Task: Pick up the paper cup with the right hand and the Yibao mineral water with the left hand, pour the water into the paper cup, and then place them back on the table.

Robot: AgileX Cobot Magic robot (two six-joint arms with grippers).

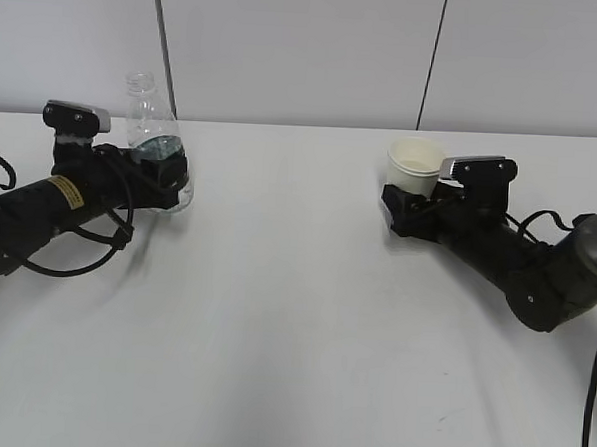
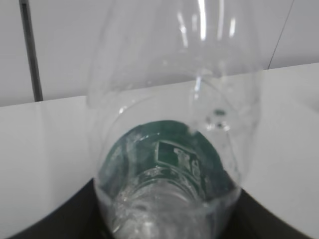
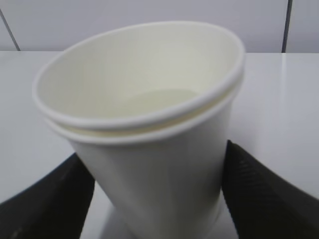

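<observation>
The Yibao mineral water (image 1: pixel 155 126) is a clear, capless bottle with a dark green label, at the left of the table (image 1: pixel 293 323). My left gripper (image 1: pixel 163 173) is shut on it at label height. In the left wrist view the bottle (image 2: pixel 174 99) fills the frame between the dark fingers (image 2: pixel 55 219). The paper cup (image 1: pixel 414 161) is cream-white and stands open side up at the right. My right gripper (image 1: pixel 408 204) is shut on its lower part. In the right wrist view the cup (image 3: pixel 144 164) leans a little between the black fingers (image 3: pixel 259 194); its rim looks doubled.
The white tabletop stretches wide between the two arms and towards the front. A pale wall with dark vertical seams (image 1: pixel 166 46) runs behind the table's far edge. Black cables (image 1: pixel 76 257) trail from the left arm.
</observation>
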